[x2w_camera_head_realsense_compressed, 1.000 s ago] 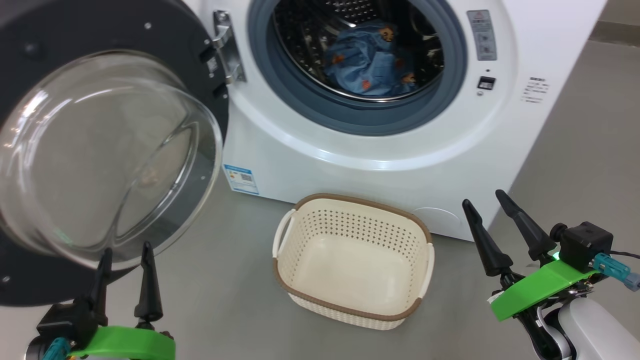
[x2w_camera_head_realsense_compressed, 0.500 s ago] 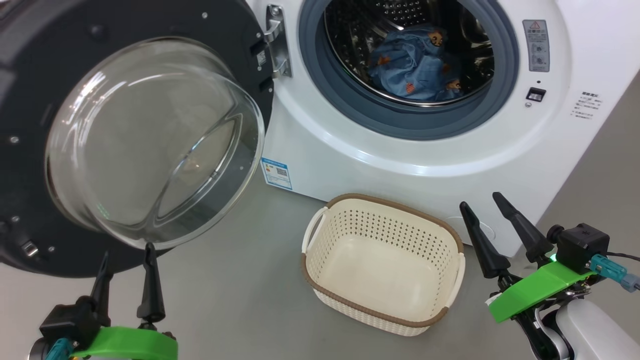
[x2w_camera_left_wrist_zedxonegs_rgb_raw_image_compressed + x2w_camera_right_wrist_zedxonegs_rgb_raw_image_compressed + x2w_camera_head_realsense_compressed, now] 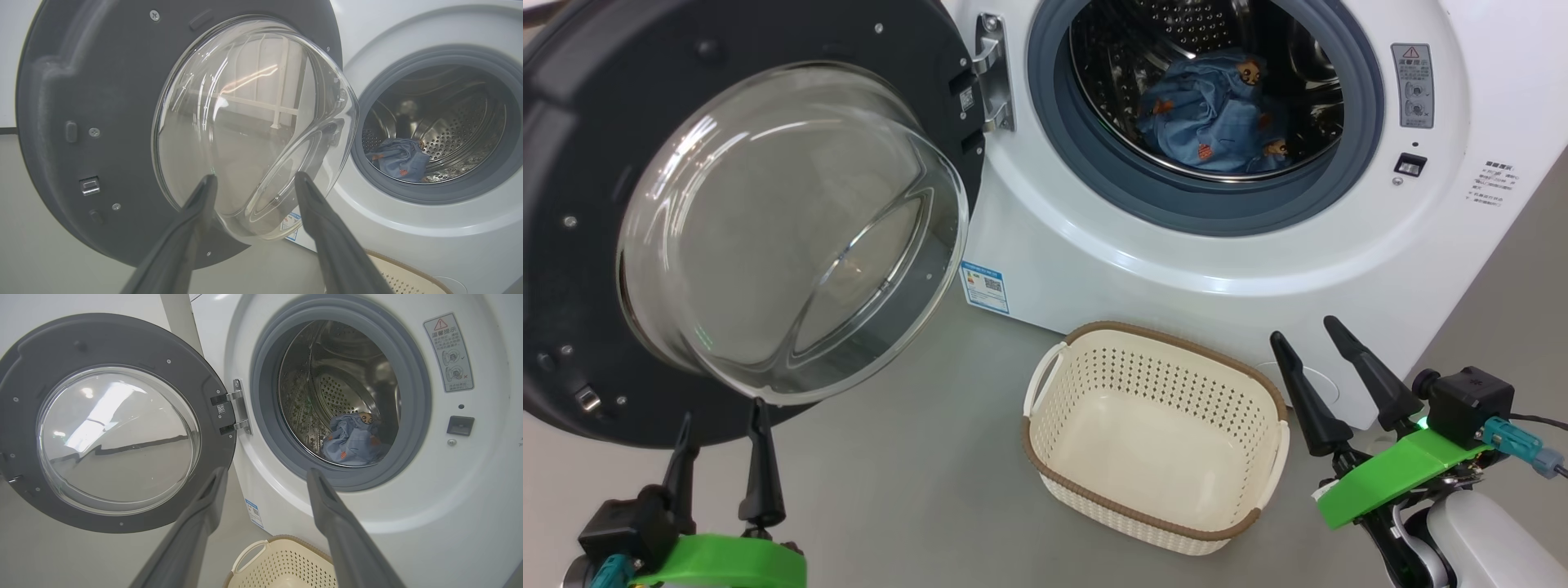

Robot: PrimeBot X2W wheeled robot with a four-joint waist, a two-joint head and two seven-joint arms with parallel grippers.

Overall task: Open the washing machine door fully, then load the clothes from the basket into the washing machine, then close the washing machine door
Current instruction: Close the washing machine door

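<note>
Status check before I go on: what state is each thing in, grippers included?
washing machine door: wide open, swung left on its hinge.
washing machine: opening uncovered.
clothes: bunched inside the drum.
basket: upright on the floor, empty.
left gripper: open, empty.
right gripper: open, empty.

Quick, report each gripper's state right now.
Left gripper: open, holding nothing.
Right gripper: open, holding nothing.
</note>
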